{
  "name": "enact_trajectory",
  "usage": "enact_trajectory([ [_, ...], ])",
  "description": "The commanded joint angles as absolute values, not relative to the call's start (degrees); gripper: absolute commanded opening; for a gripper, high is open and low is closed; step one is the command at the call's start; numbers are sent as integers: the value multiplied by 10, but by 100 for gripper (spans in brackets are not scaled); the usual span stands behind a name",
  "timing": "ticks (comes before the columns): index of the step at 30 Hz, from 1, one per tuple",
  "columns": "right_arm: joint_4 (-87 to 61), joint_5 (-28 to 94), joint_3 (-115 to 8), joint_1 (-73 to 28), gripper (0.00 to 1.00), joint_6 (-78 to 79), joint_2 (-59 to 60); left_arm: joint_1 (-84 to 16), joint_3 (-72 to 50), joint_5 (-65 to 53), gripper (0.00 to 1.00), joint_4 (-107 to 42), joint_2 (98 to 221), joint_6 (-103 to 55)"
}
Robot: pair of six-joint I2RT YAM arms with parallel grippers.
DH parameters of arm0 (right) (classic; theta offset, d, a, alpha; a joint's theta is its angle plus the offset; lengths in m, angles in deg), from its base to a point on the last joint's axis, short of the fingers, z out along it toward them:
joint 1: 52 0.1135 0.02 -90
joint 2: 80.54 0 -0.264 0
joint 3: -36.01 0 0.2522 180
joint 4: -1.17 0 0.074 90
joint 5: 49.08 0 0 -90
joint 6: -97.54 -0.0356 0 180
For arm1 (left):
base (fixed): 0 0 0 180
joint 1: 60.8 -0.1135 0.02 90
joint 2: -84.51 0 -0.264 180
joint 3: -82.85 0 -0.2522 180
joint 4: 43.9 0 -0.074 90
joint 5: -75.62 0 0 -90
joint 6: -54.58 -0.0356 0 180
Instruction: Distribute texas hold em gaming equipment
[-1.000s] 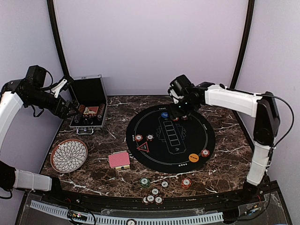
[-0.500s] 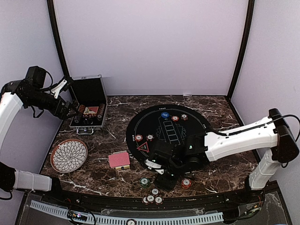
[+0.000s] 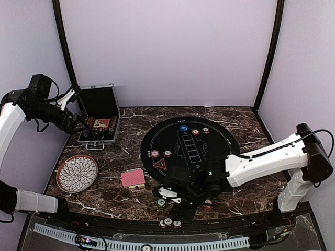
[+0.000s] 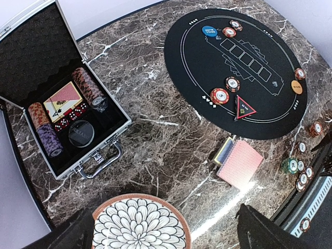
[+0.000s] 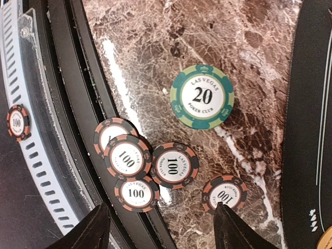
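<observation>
Dark brown marble desk (image 3: 251, 130), white-veined, beneath the right claw (image 3: 180, 203). Pale lilac walls (image 3: 167, 52) far behind and to both sides of it. Black curved posts (image 3: 63, 47) at back corners. Black rim (image 5: 62, 78) and pale slotted strip (image 5: 13, 62) just nearside of claw. Glare streak (image 5: 116, 72) on marble close by.

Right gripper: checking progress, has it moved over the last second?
Yes. The right gripper swung from the black mat's far side, by the blue disc, toward the near table edge, over the loose chips.
</observation>
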State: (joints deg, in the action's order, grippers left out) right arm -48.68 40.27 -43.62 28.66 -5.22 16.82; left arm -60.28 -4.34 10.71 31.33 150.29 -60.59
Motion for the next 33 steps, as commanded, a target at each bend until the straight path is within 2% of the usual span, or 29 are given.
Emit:
enact_trajectory([
  [1, -474, 404, -446, 292, 70, -31, 193, -606, -26, 119, 99, 336, 1504, -611],
  [12, -449, 384, -451, 297, 76, 13, 224, -606, -21, 118, 99, 342, 1506, -617],
  [33, -413, 425, -475, 331, 69, 54, 296, -606, -29, 119, 99, 363, 1482, -624],
])
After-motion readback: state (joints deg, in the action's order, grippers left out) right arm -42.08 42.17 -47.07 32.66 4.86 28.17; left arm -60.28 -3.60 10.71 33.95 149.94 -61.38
